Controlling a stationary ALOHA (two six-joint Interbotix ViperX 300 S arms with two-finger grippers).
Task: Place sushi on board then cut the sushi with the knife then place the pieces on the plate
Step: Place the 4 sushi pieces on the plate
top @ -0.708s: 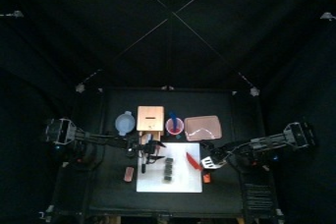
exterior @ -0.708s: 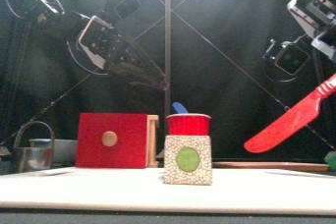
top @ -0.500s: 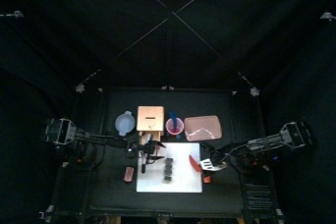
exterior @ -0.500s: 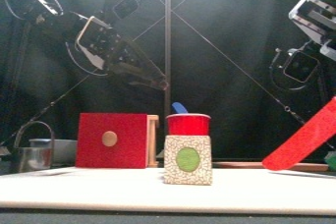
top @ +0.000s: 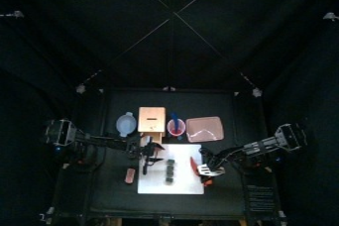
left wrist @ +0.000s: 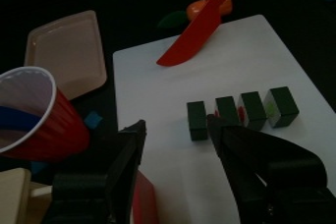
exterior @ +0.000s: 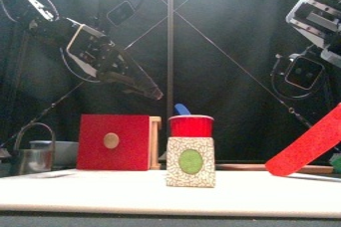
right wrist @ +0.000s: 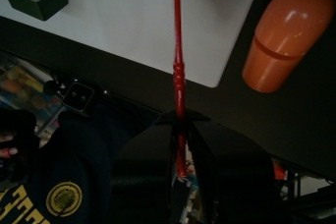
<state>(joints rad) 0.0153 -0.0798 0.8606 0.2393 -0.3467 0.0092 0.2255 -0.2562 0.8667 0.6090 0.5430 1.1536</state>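
A toy sushi roll (left wrist: pixel 245 111) of several dark green blocks lies on the white cutting board (left wrist: pixel 250 179), the end block a little apart from the others. In the top view the sushi roll (top: pixel 169 173) sits mid-board (top: pixel 185 185). My left gripper (left wrist: pixel 180 127) hovers open just above the roll's near end, and it shows high up in the front view (exterior: pixel 130 76). My right gripper (right wrist: pixel 179 120) is shut on the red knife (right wrist: pixel 176 41), which slants over the board's right edge (exterior: pixel 304 146). The pink tray (top: pixel 204 129) lies behind the board.
An orange carrot toy (right wrist: pixel 281 33) lies just off the board's right edge. A red cup (exterior: pixel 190 125) with a blue knife (exterior: pixel 181 110), the wooden box (exterior: pixel 114 141), a blue-grey bowl (top: pixel 126 124) and a metal can (exterior: pixel 38 156) stand behind and left. The sushi roll's speckled end faces the front.
My right arm has lowered the red knife and drawn it toward the right. My left gripper has pulled back slightly to the left.
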